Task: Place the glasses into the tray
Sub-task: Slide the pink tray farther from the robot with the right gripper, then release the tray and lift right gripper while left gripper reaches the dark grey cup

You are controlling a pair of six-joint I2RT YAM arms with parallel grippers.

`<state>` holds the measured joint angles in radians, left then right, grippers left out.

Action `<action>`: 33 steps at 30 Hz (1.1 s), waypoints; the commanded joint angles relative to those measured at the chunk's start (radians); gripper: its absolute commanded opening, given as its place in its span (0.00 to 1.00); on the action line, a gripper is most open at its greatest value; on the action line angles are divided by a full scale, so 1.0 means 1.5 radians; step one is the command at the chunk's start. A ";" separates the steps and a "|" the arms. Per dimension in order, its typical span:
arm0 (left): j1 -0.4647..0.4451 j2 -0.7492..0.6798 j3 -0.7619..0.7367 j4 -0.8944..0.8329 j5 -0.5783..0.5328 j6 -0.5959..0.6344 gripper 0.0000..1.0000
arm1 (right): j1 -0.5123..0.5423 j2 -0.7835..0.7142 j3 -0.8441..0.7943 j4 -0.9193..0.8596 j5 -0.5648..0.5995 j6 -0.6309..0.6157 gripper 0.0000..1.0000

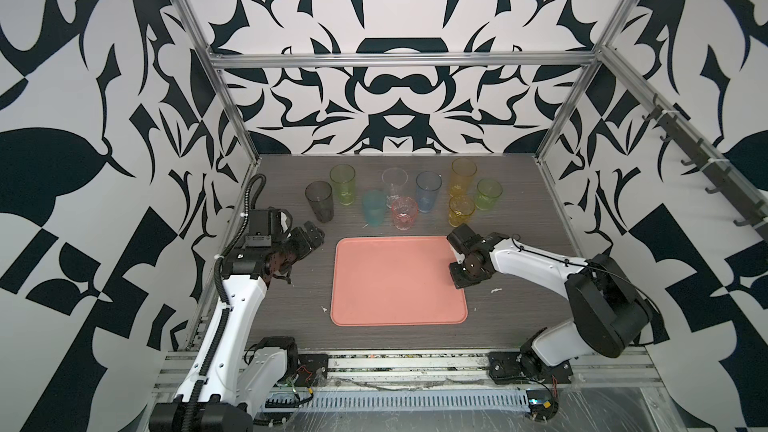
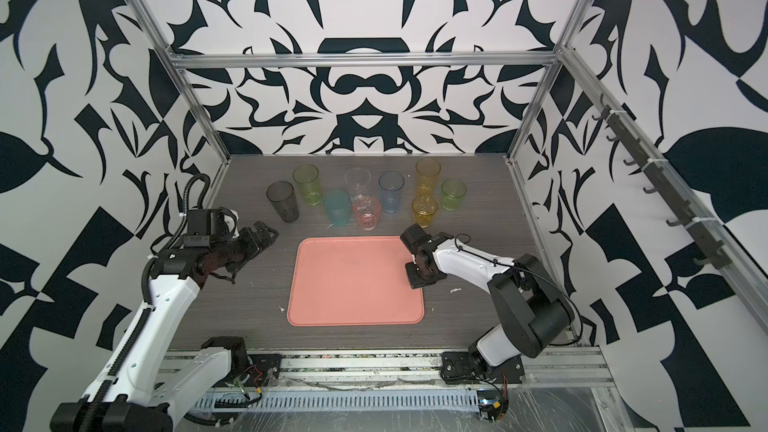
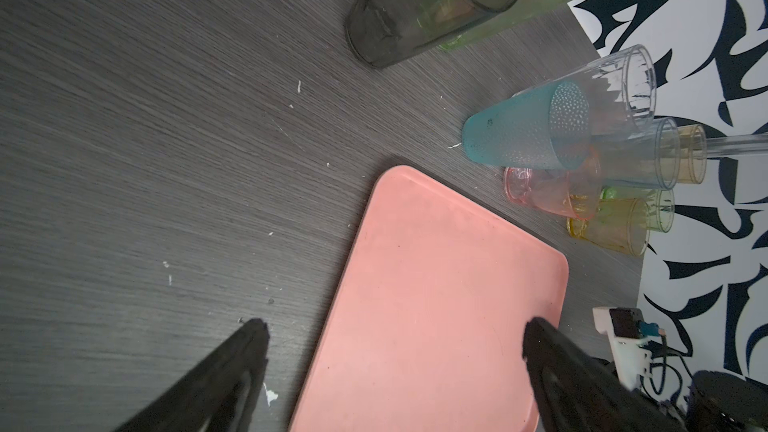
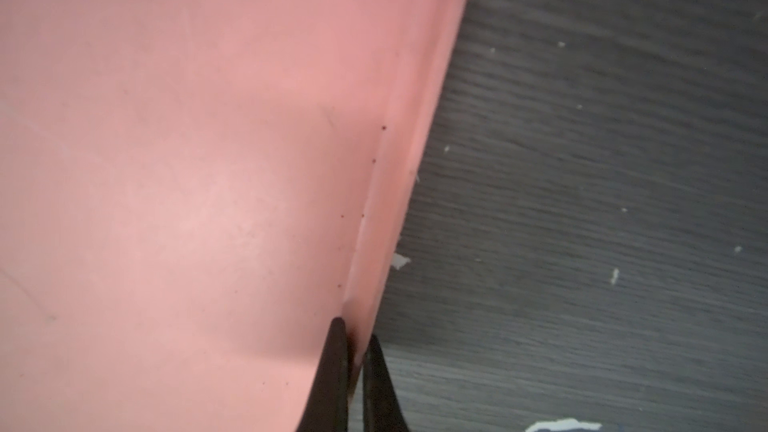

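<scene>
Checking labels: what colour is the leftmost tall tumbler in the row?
The tall tumbler is see-through smoky grey, clearest in a top view.

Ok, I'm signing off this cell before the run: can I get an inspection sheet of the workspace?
Surface: dark woodgrain tabletop.
Job's things: nine glasses upright behind the tray, none in it.
Clutter: small white flecks on the tabletop.
End effectors: left end effector open, empty; right end effector shut on the tray's right rim.
Cables: black conduit, thin black cable, loose wires, none touching the tray.
Surroundings: patterned walls, aluminium frame, hook rail.
</scene>
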<state>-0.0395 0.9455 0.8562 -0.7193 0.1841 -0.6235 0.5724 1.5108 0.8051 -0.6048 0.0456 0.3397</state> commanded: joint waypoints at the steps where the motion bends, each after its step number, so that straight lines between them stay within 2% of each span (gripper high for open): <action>1: -0.001 0.000 -0.004 -0.013 0.004 0.005 0.99 | -0.003 -0.019 0.016 -0.012 0.011 0.001 0.00; 21: -0.001 0.002 0.011 -0.014 0.010 -0.003 0.99 | -0.002 -0.030 -0.012 -0.016 0.018 0.085 0.00; 26: -0.001 0.006 0.022 -0.013 0.010 -0.006 0.99 | -0.002 -0.033 0.008 -0.037 0.023 0.092 0.27; 29: -0.001 0.014 0.035 -0.017 0.006 -0.005 0.99 | -0.003 -0.046 0.025 -0.053 0.029 0.090 0.37; 33: 0.000 0.032 0.066 -0.030 -0.019 -0.002 1.00 | -0.002 -0.085 0.035 -0.061 0.036 0.081 0.46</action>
<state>-0.0395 0.9783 0.9054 -0.7300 0.1791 -0.6281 0.5709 1.4452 0.8131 -0.6613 0.0727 0.4660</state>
